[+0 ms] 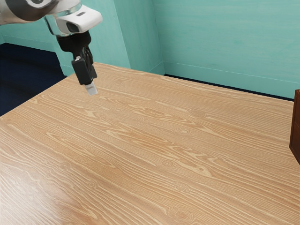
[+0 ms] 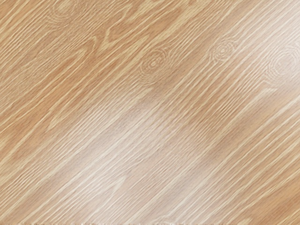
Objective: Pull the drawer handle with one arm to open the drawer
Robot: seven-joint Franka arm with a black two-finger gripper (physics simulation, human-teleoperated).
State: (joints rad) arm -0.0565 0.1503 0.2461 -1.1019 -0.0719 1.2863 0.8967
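Drawer, probably in the brown box, stood well apart from the pincer

The pincer pointed downward, and from the side I could not tell whether it was open or closed. Its arm held it clear of the worktop, likely so it could cross without scraping. In the wrist view, wood grain and pale glare lay beneath the hand.

Farther out, the box stood at the exterior view's right edge. The broad gap between probably served two ends: room for the approach, and room for the drawer to slide out. The task looked barely begun; reaching the handle seemed the next need.

Most of the box was cut off by the frame. I could not make out the handle, which way the front faced, or whether the drawer was shut. Glare also washed out part of the grain.
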